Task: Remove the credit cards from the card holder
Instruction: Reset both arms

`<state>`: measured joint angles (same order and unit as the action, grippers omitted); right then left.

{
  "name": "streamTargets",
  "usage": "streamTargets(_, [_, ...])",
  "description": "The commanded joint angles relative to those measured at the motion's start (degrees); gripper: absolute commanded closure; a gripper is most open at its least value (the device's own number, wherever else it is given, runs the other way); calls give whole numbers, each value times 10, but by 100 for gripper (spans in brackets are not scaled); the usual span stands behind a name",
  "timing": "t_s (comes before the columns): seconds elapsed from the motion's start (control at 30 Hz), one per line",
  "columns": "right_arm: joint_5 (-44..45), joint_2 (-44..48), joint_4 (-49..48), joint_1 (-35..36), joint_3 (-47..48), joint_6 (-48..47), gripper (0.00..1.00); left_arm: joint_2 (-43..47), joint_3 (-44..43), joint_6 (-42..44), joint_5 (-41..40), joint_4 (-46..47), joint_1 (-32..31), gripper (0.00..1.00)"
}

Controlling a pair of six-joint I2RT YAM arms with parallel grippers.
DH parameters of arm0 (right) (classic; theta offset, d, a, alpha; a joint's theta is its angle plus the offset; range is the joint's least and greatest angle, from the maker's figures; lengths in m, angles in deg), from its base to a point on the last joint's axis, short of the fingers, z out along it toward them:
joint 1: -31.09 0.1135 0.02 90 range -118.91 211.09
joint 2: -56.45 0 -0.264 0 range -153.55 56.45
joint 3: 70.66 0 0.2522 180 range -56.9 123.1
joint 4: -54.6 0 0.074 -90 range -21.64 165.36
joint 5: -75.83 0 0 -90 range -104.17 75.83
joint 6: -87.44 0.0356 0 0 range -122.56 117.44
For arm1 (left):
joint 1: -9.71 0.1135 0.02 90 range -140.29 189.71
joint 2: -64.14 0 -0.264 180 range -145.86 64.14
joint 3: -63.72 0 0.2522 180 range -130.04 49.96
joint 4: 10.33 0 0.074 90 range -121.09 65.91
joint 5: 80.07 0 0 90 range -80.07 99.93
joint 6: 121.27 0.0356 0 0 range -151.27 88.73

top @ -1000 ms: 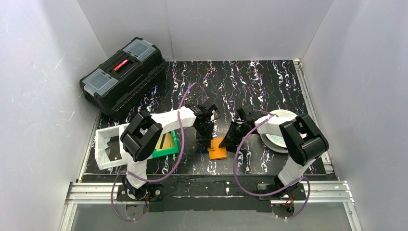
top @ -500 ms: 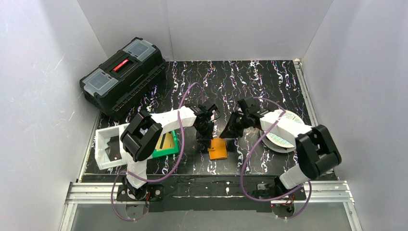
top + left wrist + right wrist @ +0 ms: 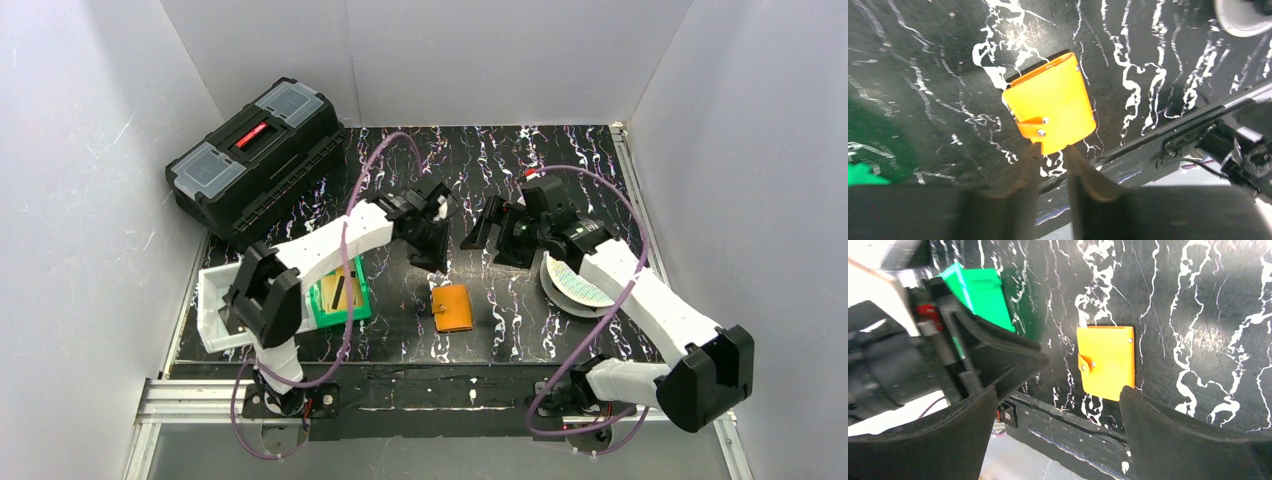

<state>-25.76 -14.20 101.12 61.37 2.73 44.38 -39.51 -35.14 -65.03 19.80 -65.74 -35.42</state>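
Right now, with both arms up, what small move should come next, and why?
Probably keep raising both arms away from the card holder: it lies folded shut on the table, with neither tool touching it.

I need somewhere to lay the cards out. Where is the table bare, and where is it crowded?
Bare: the back of the black marbled table, between the black toolbox and the right rail; the strip between the orange folded wallet and the round white patterned disc. Crowded: the left, with the white tray and green bin.
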Motion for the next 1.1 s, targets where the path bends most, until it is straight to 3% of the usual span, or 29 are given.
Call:
streamTargets(0.0, [34,47,20,1,48,-28,2,108,-47,15,-65,-59,21,55])
streamTargets(0.13, [32,65,21,1,64,-29,2,179,-56,22,-123,-83,43,4])
streamTargets(0.17, [32,67,21,1,68,-29,2,197,-53,25,-132,-84,50,2])
streamTargets(0.53, [53,79,25,1,102,-43,2,321,1,22,-256,-85,79,2])
streamTargets(1.07, [59,82,27,1,103,-46,2,333,28,16,-274,-81,80,2])
